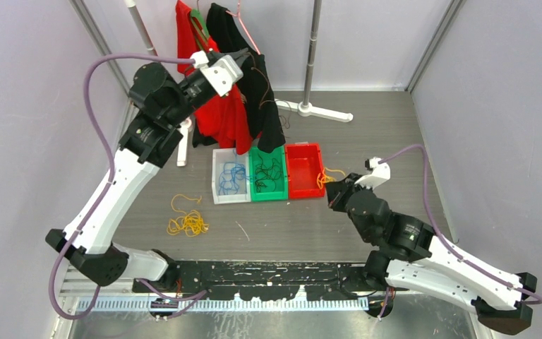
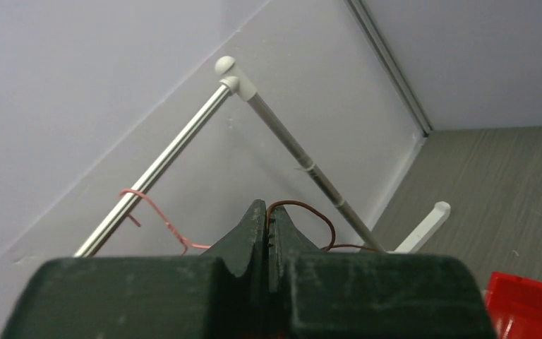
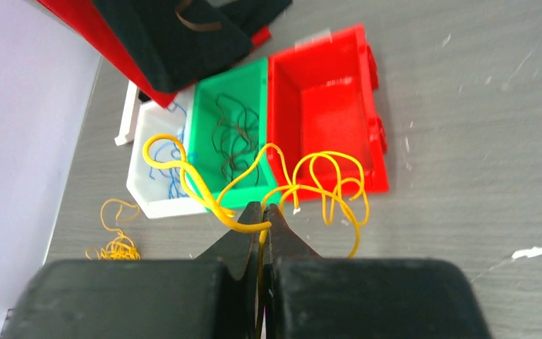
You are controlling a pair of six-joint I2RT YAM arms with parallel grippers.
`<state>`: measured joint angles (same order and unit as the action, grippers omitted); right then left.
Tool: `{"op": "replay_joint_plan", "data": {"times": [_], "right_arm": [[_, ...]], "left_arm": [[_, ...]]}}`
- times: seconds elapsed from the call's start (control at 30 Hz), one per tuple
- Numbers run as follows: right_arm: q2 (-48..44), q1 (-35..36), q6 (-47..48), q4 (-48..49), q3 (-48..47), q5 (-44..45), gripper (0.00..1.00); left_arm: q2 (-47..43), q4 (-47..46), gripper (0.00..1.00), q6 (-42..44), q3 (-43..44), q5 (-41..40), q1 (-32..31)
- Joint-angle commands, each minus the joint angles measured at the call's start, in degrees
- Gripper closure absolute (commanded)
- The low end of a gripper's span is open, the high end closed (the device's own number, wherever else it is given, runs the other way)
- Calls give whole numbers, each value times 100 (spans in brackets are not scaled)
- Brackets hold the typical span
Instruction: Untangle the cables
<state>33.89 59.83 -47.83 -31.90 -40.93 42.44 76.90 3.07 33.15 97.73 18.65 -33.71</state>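
Left gripper (image 2: 267, 215) is raised high at the back, just left of the middle, up by the clothes rack (image 2: 289, 141). Its jaws are pressed together on a thin brown cable (image 2: 317, 212), which arcs out of the tips to the right and drops away. In the top view the same tool (image 1: 243, 56) sits against the black garment (image 1: 261, 99), with the red garment (image 1: 219, 113) hanging just left of it. Right gripper (image 3: 262, 212) is low over the table (image 1: 395, 141), just right of the red bin (image 3: 324, 106). Its jaws are clamped on a yellow cable (image 3: 324, 169). The cord passes between the fingertips and fans out beyond them in several loops, one long loop swinging left and a cluster of loops on the right beside the red bin's near right corner. From above, those loops (image 1: 332, 174) show between the gripper (image 1: 332, 189) and the bin wall. The three bins sit touching in a row: the white bin (image 1: 219, 194) on the left holds blue cables (image 1: 233, 175), the green bin (image 1: 272, 194) in the middle holds black cables (image 1: 269, 173), and the red one is on the right. A loose yellow bunch (image 1: 187, 222) lies on the table near and left of the white bin, well apart from both tools.
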Motion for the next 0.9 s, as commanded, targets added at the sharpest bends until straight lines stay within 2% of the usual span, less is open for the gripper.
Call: {"op": "replay_joint_plan", "data": {"times": [0.0, 0.2, 0.53, 0.63, 0.87], "right_arm": [[347, -167, 1230, -9, -864, 370, 99], [1024, -655, 1837, 220, -1447, -88, 99], [2628, -2287, 1518, 475, -1603, -2480, 99], [3042, -2545, 1496, 769, -1526, -2983, 99], [4160, -2849, 1613, 1168, -1674, -3494, 98]], "left_arm": [[240, -215, 100, -383, -38, 121, -151], [633, -189, 100, -382, 207, 180, -249], [532, -145, 100, -342, 9, 128, -257], [440, -100, 100, -321, -137, 105, -257], [273, 54, 100, -304, -340, 138, -257]]}}
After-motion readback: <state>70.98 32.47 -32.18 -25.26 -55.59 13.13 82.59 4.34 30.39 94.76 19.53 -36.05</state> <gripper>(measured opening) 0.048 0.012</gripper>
